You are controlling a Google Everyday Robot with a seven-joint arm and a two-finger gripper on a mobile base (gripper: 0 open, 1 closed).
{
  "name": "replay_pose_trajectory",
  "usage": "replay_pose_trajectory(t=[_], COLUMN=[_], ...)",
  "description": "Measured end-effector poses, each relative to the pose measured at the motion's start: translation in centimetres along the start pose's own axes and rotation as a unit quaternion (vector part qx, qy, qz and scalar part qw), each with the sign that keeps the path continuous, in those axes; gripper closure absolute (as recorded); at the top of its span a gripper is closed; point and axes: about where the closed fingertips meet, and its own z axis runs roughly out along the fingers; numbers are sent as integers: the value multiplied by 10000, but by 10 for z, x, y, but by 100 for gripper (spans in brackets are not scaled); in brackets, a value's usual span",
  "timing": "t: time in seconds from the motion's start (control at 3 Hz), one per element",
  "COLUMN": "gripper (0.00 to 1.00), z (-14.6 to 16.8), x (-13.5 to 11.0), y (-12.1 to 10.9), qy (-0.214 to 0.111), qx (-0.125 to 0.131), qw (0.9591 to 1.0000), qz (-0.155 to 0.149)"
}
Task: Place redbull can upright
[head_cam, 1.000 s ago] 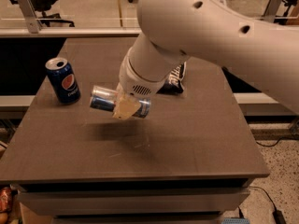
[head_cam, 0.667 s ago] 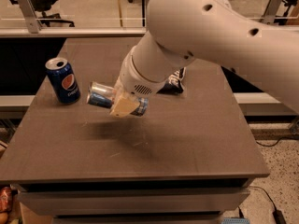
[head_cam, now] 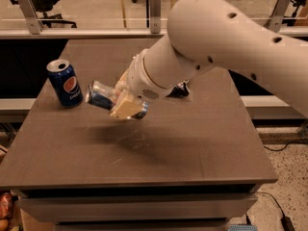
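Note:
The redbull can (head_cam: 99,96) is slim, silver and blue, and lies tilted on its side in the air above the left middle of the table (head_cam: 192,143). Its silver end points left toward the Pepsi can. My gripper (head_cam: 124,105) is shut on the redbull can, with a tan finger pad (head_cam: 126,109) across its front. The can's right end shows beyond the pad. A shadow lies on the table under the can.
A dark blue Pepsi can (head_cam: 66,83) stands upright at the table's left, close to the redbull can's end. A small dark object (head_cam: 181,90) lies behind my arm. The big white arm (head_cam: 231,47) covers the right rear of the table. Chairs and a rail stand behind.
The arm has swung and the redbull can has moved a little left and up, tilting more, with its silver end now nearer the Pepsi can. The Pepsi can has not moved.

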Motion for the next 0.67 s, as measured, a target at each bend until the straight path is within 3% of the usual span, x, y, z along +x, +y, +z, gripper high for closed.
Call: replay_pose_trajectory(t=[0.67], gripper=[100], z=[7], x=[-3], y=[2], qy=[-674], qx=[10], qw=[9976], qz=[139])
